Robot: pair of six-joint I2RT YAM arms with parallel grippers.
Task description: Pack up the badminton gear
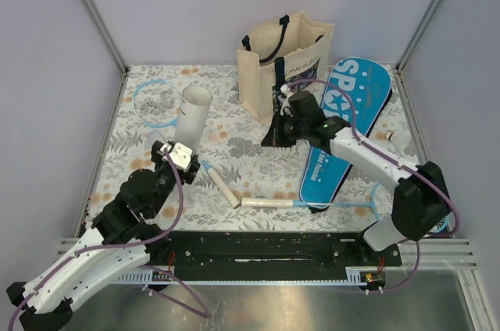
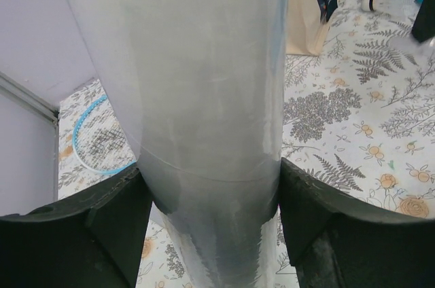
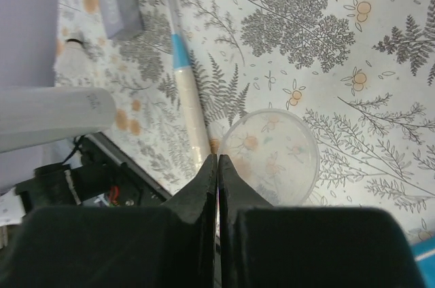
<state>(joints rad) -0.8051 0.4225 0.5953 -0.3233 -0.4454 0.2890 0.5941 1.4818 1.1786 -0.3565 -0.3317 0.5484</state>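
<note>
While the long white tube (image 1: 193,112) leans upright left of the cream tote bag (image 1: 266,73), my left claw (image 1: 178,155) grasps its lower end. My right claw (image 1: 271,137) hangs clenched just before that bag, over the floral bench (image 1: 258,165).

Cream tote (image 1: 269,73) w/ navy straps, upright on floral cloth (image 1: 258,169).

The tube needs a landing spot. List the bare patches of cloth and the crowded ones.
Bare: the middle, between tube, tote and the racket handles, though a clear lid is held above it in the right gripper; also the left edge in front of the racket head. Crowded: front right, with case and right arm.
</note>
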